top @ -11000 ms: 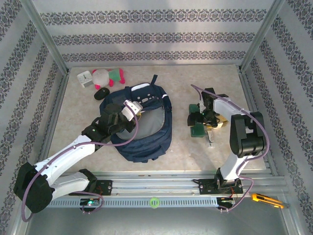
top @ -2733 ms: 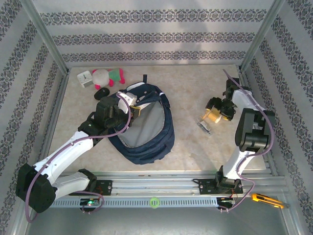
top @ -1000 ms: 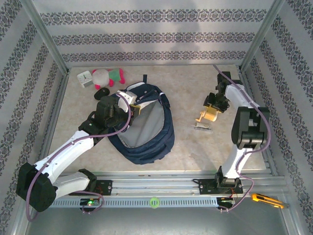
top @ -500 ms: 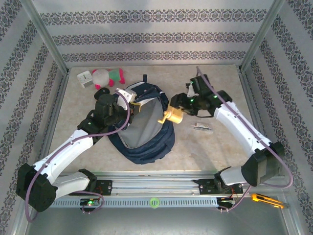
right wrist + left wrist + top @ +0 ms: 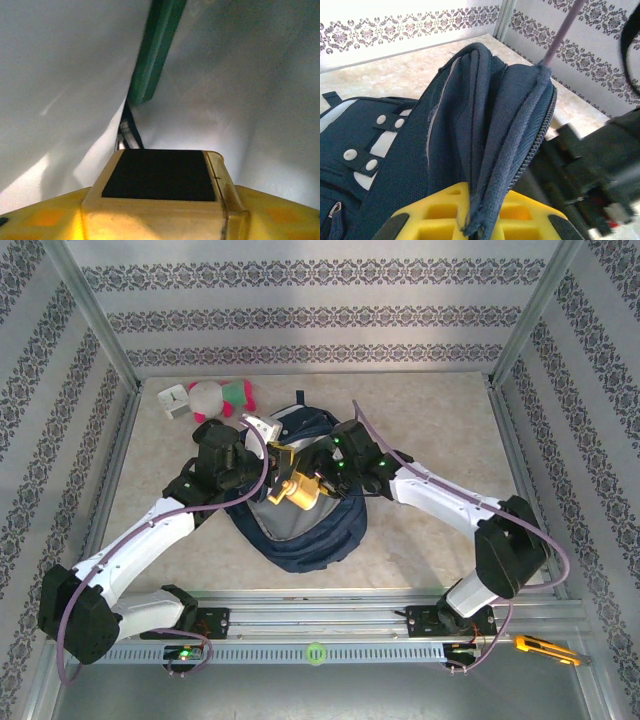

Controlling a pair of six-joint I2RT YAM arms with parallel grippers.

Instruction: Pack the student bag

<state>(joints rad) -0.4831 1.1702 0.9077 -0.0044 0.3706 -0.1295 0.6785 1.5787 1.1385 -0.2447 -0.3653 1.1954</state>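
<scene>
Judging by the scene, the step in hand is loading the main pocket of the backpack point(image 5: 300, 535). To do it well, the left claw point(image 5: 277, 453) should hold the rim high and taut so the mouth gapes. The right claw point(image 5: 298, 490) should let go only well past the zip, then back straight out without snagging the grey lining point(image 5: 60, 75).

The backpack lies under and around both claws. The left claw is clamped on the zip edge, navy fabric pinched between its yellow fingers point(image 5: 435, 220) and lifted into a ridge. The right claw sits just beside it, down in the opening, with lining on every side. Its jaws are holding a tan thing with a black patch. A green flat thing point(image 5: 156, 47) lies ahead of it, deeper in.
</scene>
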